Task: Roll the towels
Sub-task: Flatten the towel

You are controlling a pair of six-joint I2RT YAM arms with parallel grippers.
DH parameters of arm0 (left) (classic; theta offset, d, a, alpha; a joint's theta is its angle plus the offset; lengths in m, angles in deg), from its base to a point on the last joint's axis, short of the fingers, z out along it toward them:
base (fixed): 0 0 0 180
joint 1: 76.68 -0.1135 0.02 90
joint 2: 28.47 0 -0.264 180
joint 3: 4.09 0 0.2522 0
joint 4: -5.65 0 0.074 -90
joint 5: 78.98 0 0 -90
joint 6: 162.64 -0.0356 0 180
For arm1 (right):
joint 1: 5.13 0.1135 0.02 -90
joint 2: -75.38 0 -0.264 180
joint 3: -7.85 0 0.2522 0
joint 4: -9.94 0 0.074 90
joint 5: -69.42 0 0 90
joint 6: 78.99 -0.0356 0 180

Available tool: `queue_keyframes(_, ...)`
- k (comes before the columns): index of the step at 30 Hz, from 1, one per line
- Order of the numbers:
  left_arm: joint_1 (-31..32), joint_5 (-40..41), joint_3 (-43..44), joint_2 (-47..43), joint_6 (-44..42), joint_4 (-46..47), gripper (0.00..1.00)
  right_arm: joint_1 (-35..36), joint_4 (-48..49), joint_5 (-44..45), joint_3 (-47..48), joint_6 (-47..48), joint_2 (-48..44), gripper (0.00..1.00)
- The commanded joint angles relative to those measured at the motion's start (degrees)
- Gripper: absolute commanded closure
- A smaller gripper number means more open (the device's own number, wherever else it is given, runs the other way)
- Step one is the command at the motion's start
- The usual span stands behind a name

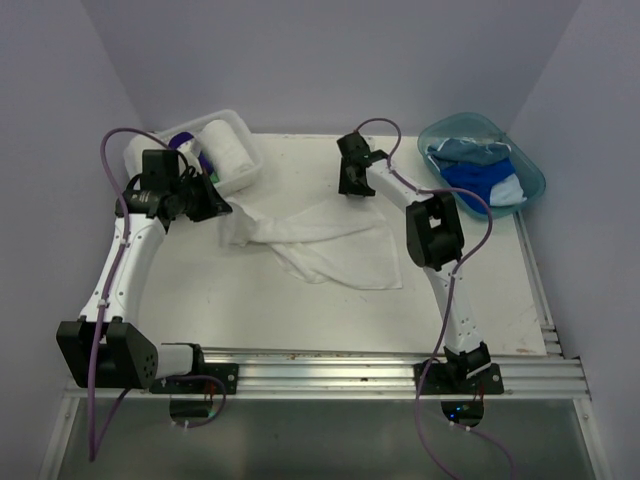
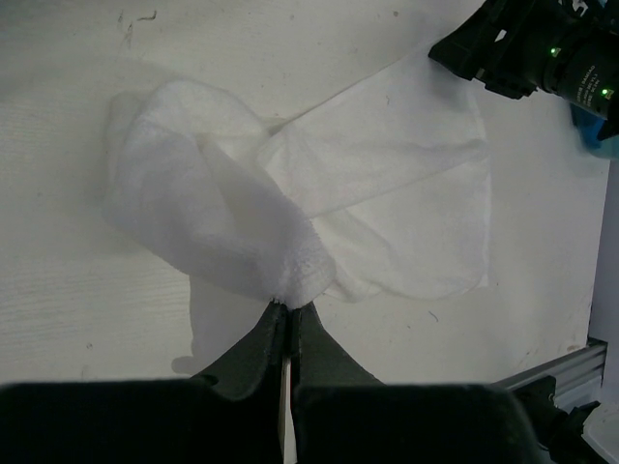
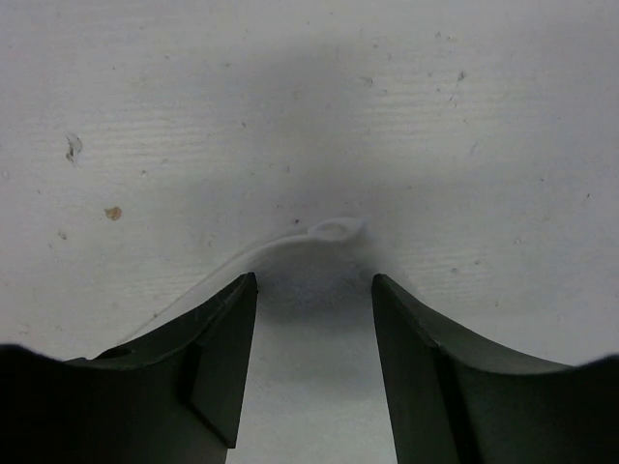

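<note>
1. While the left gripper (image 1: 213,204) hangs over the far left part of the table (image 1: 300,310), it is clamped shut on a bunched corner of the white towel (image 1: 335,250).
2. Seen from the left wrist, its 2 fingers (image 2: 253,350) meet with the cloth pinched at their tips, and the pinched part is lifted into a soft fold above the table.
3. From that fold the white towel runs right and near, lying open and wrinkled across the middle of the table, with one narrow flap crossing over the wider sheet.
4. At the towel's far right edge, the right gripper (image 1: 356,188) points down with its jaws wide apart.
5. Its wrist view shows a small curled lip of the towel's edge just beyond the fingertips, and cloth lying on the table in the gap between them; the fingers (image 3: 224,367) grip nothing.
6. At the far left corner stands a white basket (image 1: 250,168), touching or just beside the left arm; it holds a rolled white towel (image 1: 228,148) and a purple towel (image 1: 183,140) to the left of it.
7. At the far right corner sits a teal tub (image 1: 535,180), well apart from the white towel, with blue towels (image 1: 475,182) heaped loosely inside.
</note>
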Motion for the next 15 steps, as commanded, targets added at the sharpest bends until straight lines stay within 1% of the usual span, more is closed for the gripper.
queue_keyframes(1,-0.2,-1.1,-0.4,-1.7,-1.3,-0.5,1.00,0.0,-0.4,2.5,3.5,-0.8,1.1,0.46)
queue_keyframes(3,-0.2,-1.0,-0.6,-1.7,-1.5,-0.6,1.00,-0.1,-0.1,2.9,3.4,-0.4,1.1,0.50)
queue_keyframes(6,-0.2,-0.9,-0.7,-1.9,-1.5,-0.6,1.00,-0.1,0.2,3.0,3.4,0.0,1.2,0.62)
queue_keyframes(7,-0.2,-0.9,-0.7,-1.9,-1.5,-0.6,1.00,0.0,0.1,2.9,3.6,0.0,1.3,0.70)
queue_keyframes(9,-0.2,-0.8,-0.6,-2.1,-1.6,-0.8,1.00,-0.1,-0.1,2.5,3.6,0.0,1.5,0.79)
queue_keyframes(10,-0.2,-0.7,-0.4,-2.1,-1.6,-1.0,1.00,-0.1,-0.1,2.3,3.5,0.0,1.5,0.87)
queue_keyframes(11,-0.2,-0.4,-0.1,-2.2,-1.7,-1.1,1.00,-0.1,0.0,2.2,3.4,0.0,1.3,0.91)
queue_keyframes(12,-0.2,-0.3,-0.1,-2.2,-1.7,-1.3,1.00,-0.1,-0.2,2.2,3.3,0.0,1.0,1.00)
queue_keyframes(15,-0.2,0.0,0.4,-2.2,-1.9,-1.7,1.00,-0.1,0.5,2.2,2.2,0.4,-1.1,1.00)
